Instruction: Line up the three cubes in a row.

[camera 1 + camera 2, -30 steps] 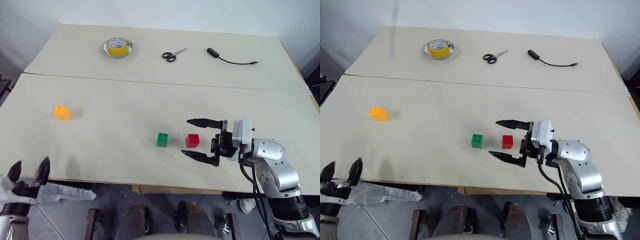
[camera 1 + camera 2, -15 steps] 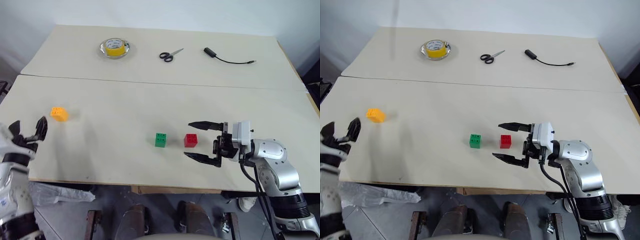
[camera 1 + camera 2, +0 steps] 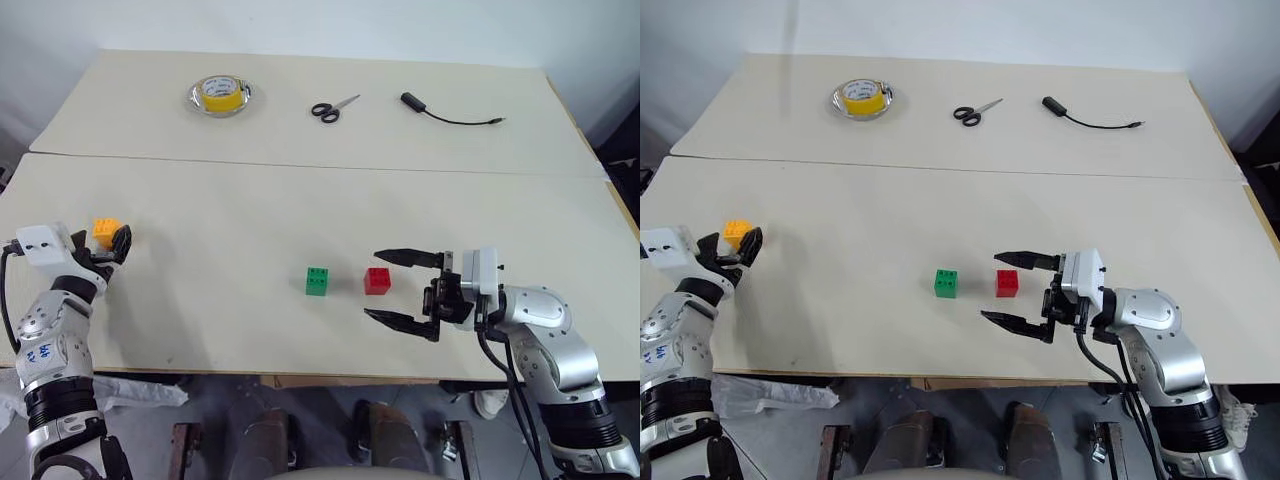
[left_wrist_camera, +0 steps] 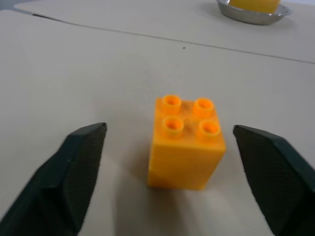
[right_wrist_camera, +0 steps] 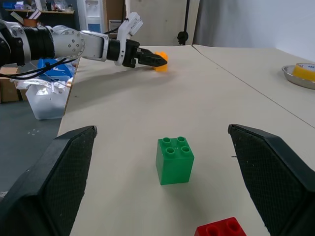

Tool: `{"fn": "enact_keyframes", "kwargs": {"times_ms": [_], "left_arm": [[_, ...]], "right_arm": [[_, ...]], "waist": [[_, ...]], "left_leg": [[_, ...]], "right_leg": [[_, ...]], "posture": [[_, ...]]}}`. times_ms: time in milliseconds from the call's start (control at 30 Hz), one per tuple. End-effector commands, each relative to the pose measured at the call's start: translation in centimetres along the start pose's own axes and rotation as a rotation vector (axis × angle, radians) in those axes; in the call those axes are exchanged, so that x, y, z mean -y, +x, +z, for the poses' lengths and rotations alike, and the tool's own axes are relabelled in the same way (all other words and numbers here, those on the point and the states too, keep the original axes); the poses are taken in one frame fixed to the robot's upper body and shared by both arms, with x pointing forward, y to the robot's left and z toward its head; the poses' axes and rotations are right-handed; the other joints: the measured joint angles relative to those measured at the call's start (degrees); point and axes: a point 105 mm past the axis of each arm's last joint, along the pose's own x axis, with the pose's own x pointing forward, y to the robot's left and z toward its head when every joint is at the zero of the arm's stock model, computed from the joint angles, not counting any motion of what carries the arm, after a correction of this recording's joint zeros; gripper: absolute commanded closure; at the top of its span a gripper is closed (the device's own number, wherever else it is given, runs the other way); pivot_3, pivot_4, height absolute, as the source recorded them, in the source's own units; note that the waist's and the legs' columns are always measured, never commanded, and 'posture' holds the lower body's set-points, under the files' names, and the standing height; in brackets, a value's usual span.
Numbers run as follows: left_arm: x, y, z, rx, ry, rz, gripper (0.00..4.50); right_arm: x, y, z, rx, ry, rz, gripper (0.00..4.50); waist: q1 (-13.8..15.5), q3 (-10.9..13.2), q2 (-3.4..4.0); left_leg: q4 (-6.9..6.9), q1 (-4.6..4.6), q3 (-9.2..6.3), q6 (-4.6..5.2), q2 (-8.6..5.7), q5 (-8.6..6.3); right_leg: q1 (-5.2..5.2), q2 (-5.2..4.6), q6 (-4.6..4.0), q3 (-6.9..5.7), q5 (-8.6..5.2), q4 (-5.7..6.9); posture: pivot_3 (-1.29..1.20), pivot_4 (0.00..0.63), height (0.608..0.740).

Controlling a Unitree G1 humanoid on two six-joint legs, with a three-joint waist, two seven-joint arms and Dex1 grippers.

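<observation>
The orange-yellow cube (image 4: 186,142) stands near the table's left edge, studs up. My left gripper (image 3: 108,245) is open around it, one finger (image 4: 74,172) on each side with a gap to the cube. The green cube (image 3: 317,281) and red cube (image 3: 378,280) sit side by side, a small gap apart, near the front middle. My right gripper (image 3: 373,285) is open and points left, its fingertips flanking the red cube without touching it. From the right wrist, the green cube (image 5: 174,160) lies ahead and the red cube (image 5: 221,228) just below the fingers.
At the back of the table (image 3: 250,210) are a yellow tape roll in a metal dish (image 3: 222,93), black scissors (image 3: 333,107) and a black cable (image 3: 450,112). A seam (image 3: 320,165) crosses the table. Bare tabletop lies between the orange and green cubes.
My left arm has come up from below the table's edge and forward, so its open fingers now flank the orange cube. The right gripper and the cubes have not moved.
</observation>
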Motion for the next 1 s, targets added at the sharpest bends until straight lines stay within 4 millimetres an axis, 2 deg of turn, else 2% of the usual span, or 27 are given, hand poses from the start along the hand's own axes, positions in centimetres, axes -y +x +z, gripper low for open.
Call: {"fn": "enact_keyframes", "kwargs": {"times_ms": [33,133,200,233,333,400,500,567,633,733,833,1000], "left_arm": [[0.2,0.2,1.2,0.035,0.058,-0.033,1.47],[0.2,0.3,1.5,0.038,0.081,-0.069,2.43],[0.4,0.3,1.8,0.041,0.061,-0.133,2.94],[1.0,0.1,2.3,0.055,0.061,-0.213,3.02],[4.1,-1.3,4.0,0.093,0.106,-0.541,3.02],[7.1,-3.2,4.8,0.079,0.194,-0.844,3.02],[9.5,-4.8,3.6,-0.037,0.322,-1.114,3.02],[12.0,-6.3,1.9,-0.069,0.434,-1.369,3.02],[13.9,-6.5,0.5,-0.073,0.464,-1.519,3.02],[15.7,-5.6,-0.8,-0.067,0.481,-1.618,3.02],[17.1,-4.2,-1.0,-0.049,0.493,-1.642,3.02],[17.7,-3.3,-1.7,-0.086,0.518,-1.667,3.02]], "right_arm": [[-0.1,0.0,1.0,0.03,-0.032,-0.002,0.0],[0.0,-0.3,1.0,0.026,-0.027,-0.014,0.0],[0.0,-0.5,0.9,0.02,-0.023,-0.022,0.0],[0.0,-0.8,0.9,0.013,-0.024,-0.029,0.0],[0.2,-1.7,1.0,-0.011,-0.028,-0.051,0.0],[0.2,-2.7,1.0,-0.042,-0.031,-0.066,0.0],[0.3,-3.9,0.8,-0.079,-0.03,-0.081,0.0],[0.2,-4.9,0.6,-0.109,-0.026,-0.103,0.0],[0.0,-5.7,0.2,-0.13,-0.021,-0.124,0.0],[-0.5,-6.1,0.0,-0.142,-0.011,-0.137,0.0],[-1.0,-6.2,-0.2,-0.15,-0.003,-0.138,0.0],[-1.3,-6.7,-0.3,-0.163,0.002,-0.164,0.0]], "waist": [[0.0,0.0,0.0],[0.0,0.0,0.0],[0.0,0.0,0.0],[-0.1,0.0,0.0],[0.0,0.0,0.0],[0.0,0.0,0.0],[0.0,0.0,0.03],[0.1,0.0,0.15],[0.2,0.1,0.19],[0.5,0.1,0.16],[0.6,0.1,0.13],[0.2,0.1,0.14]], "left_leg": [[0.0,0.0,0.0,0.0,0.0,0.0],[0.0,0.0,0.0,0.0,0.0,0.0],[0.0,0.0,0.0,0.0,0.0,0.0],[0.0,0.0,0.01,0.0,0.0,0.0],[0.0,-0.01,0.04,0.0,0.0,0.0],[0.0,-0.03,0.05,0.0,0.0,0.0],[0.01,-0.03,0.06,-0.01,-0.01,0.0],[-0.01,0.03,0.17,-0.01,0.0,0.0],[0.0,0.03,0.2,-0.01,-0.01,0.0],[0.04,0.01,0.25,-0.01,-0.09,0.0],[0.06,-0.01,0.25,-0.01,-0.17,0.0],[0.04,-0.01,0.27,0.0,-0.16,0.0]], "right_leg": [[0.0,0.0,0.0,0.0,0.0,0.0],[0.0,0.0,0.0,-0.01,0.0,0.0],[0.0,0.01,0.0,-0.01,0.0,0.0],[-0.01,0.01,0.0,-0.01,0.0,0.0],[-0.02,0.01,0.0,-0.01,0.0,0.0],[-0.03,0.01,0.0,-0.01,0.0,-0.02],[-0.02,0.01,0.0,0.0,-0.01,-0.04],[-0.02,0.03,0.01,0.06,-0.01,-0.05],[-0.02,0.04,0.01,0.06,-0.01,-0.04],[-0.03,0.09,0.01,0.08,-0.01,-0.02],[-0.05,0.15,0.01,0.06,-0.01,-0.01],[-0.07,0.15,0.01,0.07,-0.01,-0.01]], "posture": [[0.0,0.15,0.74],[0.0,0.15,0.74],[0.0,0.15,0.74],[0.0,0.15,0.74],[0.0,0.15,0.74],[0.0,0.15,0.74],[0.0,0.15,0.74],[0.0,0.15,0.74],[0.0,0.15,0.74],[0.0,0.15,0.74],[0.0,0.15,0.74],[0.0,0.15,0.74]]}}
